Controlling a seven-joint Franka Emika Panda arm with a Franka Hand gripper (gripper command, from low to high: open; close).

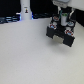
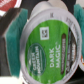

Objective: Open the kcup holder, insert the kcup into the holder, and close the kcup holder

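Observation:
In the exterior view, the black kcup holder (image 1: 60, 35) stands on the white table at the right. A few small pods show on its top, blurred; I cannot tell whether its drawer is open. My gripper (image 1: 63, 20) hangs just above the holder, with a small green spot of the kcup (image 1: 64, 17) between its fingers. In the wrist view, the kcup (image 2: 47, 47) fills the frame: white rim, round green lid with white lettering. It sits tilted between my teal-padded fingers (image 2: 14, 32), and the gripper (image 2: 45, 40) is shut on it.
A white bottle-like object (image 1: 25, 9) stands at the back on the exterior view's left, in front of a dark band of clutter (image 1: 10, 19). A red-topped pod (image 2: 10, 4) shows at the edge of the wrist view. The white table (image 1: 25, 55) stretches toward the camera.

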